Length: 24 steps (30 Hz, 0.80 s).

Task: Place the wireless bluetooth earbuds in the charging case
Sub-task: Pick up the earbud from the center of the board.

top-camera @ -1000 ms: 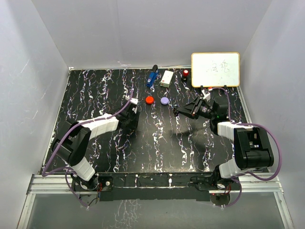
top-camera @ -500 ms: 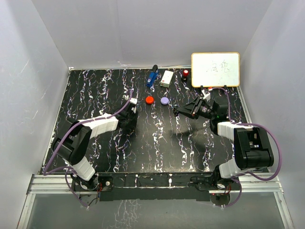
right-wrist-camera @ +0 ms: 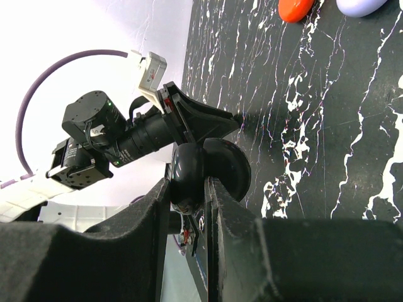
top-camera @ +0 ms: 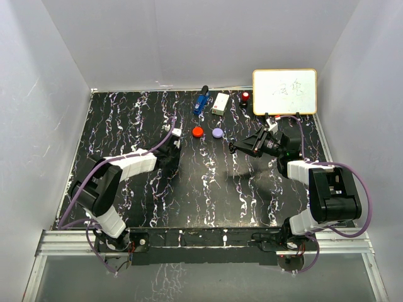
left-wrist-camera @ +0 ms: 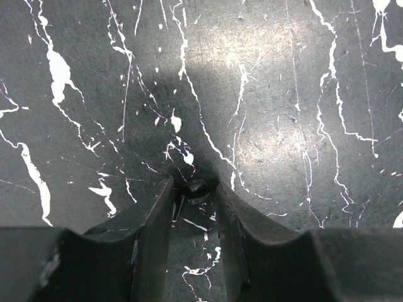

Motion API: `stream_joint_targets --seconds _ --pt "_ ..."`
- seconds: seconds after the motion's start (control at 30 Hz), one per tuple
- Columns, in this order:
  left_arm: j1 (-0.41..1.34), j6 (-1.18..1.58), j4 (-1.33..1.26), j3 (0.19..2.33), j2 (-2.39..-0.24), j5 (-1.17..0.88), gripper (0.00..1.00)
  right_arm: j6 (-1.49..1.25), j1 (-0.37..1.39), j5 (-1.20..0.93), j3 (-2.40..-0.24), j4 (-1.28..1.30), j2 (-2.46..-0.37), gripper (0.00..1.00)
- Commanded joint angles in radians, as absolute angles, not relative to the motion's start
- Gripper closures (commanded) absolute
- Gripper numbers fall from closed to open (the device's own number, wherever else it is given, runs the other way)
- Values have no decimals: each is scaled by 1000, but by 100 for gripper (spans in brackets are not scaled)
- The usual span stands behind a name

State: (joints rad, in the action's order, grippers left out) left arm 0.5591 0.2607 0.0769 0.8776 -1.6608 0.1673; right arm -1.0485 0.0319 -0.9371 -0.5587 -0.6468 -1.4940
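Tabletop [left-wrist-camera: 296, 88], black with white veining, lies directly under my left pincer [left-wrist-camera: 194, 185]. Its two fingers [left-wrist-camera: 151, 233] reach down to the surface and are pinched in on a black earbud [left-wrist-camera: 196, 187]. The tiny glossy bud sits right between my tips, touched on both sides and resting on the table. From above, that pincer [top-camera: 174, 150] points steeply downward. My right pincer [right-wrist-camera: 189, 189] is clenched on a black charging case [right-wrist-camera: 189, 165], a round clamshell hinged open: one half is squeezed between my fingers and the other stands out just past them to the right. This pincer [top-camera: 234, 148] aims toward my left arm [right-wrist-camera: 94, 141], which shows beyond the case, well apart from it. Far ahead of the right pincer and off to its right lie a red case [right-wrist-camera: 296, 7] and a lavender case [right-wrist-camera: 361, 5], near each other but not touching.
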Motion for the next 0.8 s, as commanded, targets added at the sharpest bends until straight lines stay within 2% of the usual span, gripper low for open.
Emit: stream_joint_targets --seconds 0.0,0.3,0.57,0.77 --pt "556 246 126 881 -1702 146 71 -1039 34 -937 -558 -702 -1496 100" --pt "555 250 167 892 -1704 160 72 -1037 34 -935 -560 -702 -1500 100" --pt "557 265 194 892 -1732 143 69 -1040 34 -936 -563 -701 -1502 100" --pt "563 268 209 895 -1743 173 81 -1040 34 -936 -566 -702 -1504 100"
